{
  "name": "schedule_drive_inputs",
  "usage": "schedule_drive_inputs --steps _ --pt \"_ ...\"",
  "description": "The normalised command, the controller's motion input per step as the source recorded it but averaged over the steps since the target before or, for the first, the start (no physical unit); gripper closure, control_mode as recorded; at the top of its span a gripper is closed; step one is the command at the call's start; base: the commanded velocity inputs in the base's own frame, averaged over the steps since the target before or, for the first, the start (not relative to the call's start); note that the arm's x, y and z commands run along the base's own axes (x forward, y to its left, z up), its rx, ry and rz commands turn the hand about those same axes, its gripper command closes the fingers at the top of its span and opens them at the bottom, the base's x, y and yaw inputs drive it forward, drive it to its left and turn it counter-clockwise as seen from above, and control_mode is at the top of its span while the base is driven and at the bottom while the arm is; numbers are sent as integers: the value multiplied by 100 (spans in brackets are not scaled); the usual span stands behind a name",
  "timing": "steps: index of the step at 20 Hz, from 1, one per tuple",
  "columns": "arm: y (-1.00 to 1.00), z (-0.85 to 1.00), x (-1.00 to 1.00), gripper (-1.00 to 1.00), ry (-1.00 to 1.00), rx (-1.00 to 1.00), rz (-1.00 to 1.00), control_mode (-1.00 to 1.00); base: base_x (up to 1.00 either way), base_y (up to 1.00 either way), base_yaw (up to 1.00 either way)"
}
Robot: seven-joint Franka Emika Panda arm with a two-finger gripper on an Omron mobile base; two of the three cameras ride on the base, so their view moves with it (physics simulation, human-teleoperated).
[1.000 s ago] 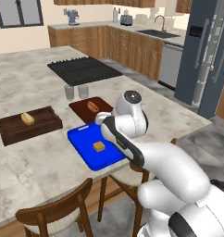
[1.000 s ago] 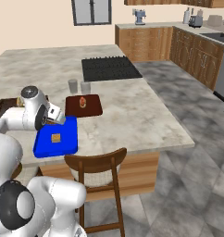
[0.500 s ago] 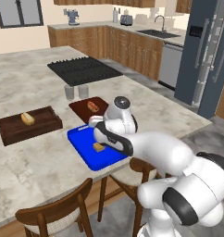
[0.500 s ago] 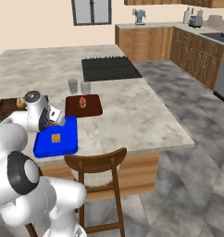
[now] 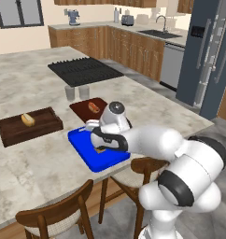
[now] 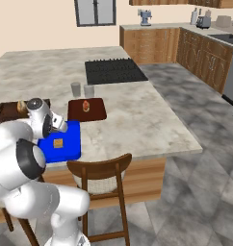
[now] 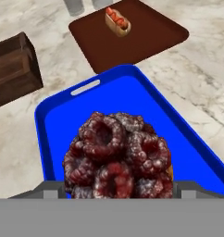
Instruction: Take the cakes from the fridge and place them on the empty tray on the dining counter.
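The dark round cake (image 7: 117,157) is held clamped in the gripper (image 5: 100,140), low over the blue tray (image 7: 132,97) on the dining counter (image 5: 35,158). The tan square cake (image 6: 58,142) lies on the tray just beneath. Beyond the gripper, a reddish-brown board (image 7: 127,39) is seen.

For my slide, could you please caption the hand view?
Gripper holding the dark red round cake just above the blue tray on the marble dining counter, sausage board beyond.
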Motion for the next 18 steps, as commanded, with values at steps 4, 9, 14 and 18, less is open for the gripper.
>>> schedule_drive_inputs --steps 4,9,14,18 --pt "9 -10 29 100 0 0 0 -100 0 0 0" --pt "7 -10 32 100 0 0 0 -100 0 0 0" --pt "2 -26 27 100 0 0 0 -100 0 0 0" --pt "0 -27 15 100 0 0 0 -100 0 0 0"
